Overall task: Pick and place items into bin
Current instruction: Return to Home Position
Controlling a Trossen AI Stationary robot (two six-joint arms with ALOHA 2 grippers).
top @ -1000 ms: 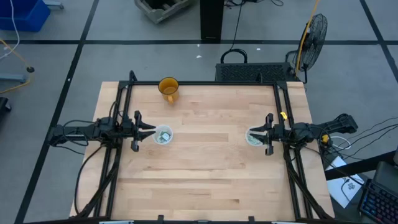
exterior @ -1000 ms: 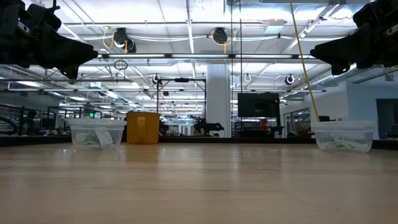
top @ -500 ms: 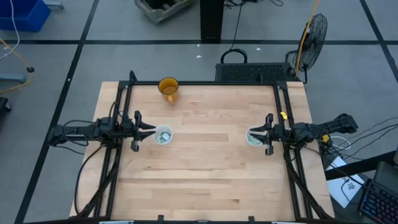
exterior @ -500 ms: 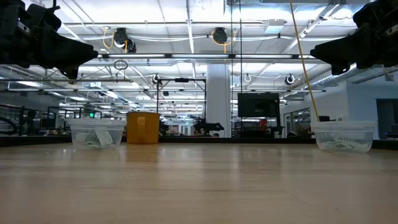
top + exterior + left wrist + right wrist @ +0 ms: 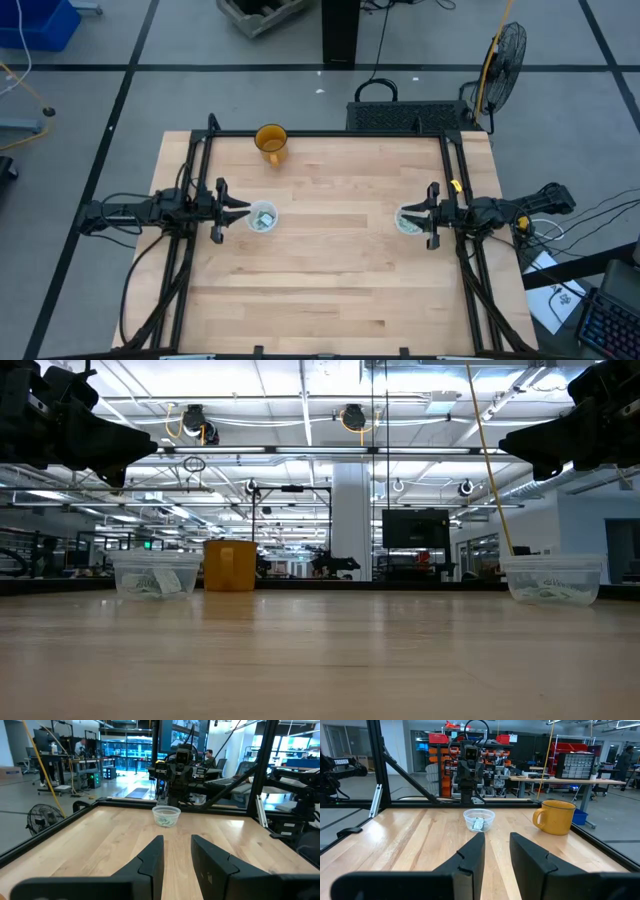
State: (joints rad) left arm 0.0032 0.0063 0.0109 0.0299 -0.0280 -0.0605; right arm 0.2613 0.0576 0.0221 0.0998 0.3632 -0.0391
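Observation:
Two clear plastic bowls stand on the wooden table. The left bowl [image 5: 262,217] [image 5: 155,573] [image 5: 479,820] holds pale green-and-white wrapped pieces [image 5: 478,824]. The right bowl [image 5: 409,222] [image 5: 553,578] [image 5: 166,816] holds more of them [image 5: 165,820]. My left gripper [image 5: 246,207] [image 5: 176,851] hovers open above the table, just left of the left bowl, pointing right. My right gripper [image 5: 401,212] [image 5: 496,847] hovers open over the right bowl's right side, pointing left. In the low view both grippers [image 5: 148,444] [image 5: 505,448] hang well above the bowls.
An orange mug [image 5: 271,142] [image 5: 230,565] [image 5: 555,816] stands near the table's far edge, behind the left bowl. Black frame rails [image 5: 196,170] run along the table's left, right and far sides. Bare wood [image 5: 335,260] lies between the bowls and toward the near edge.

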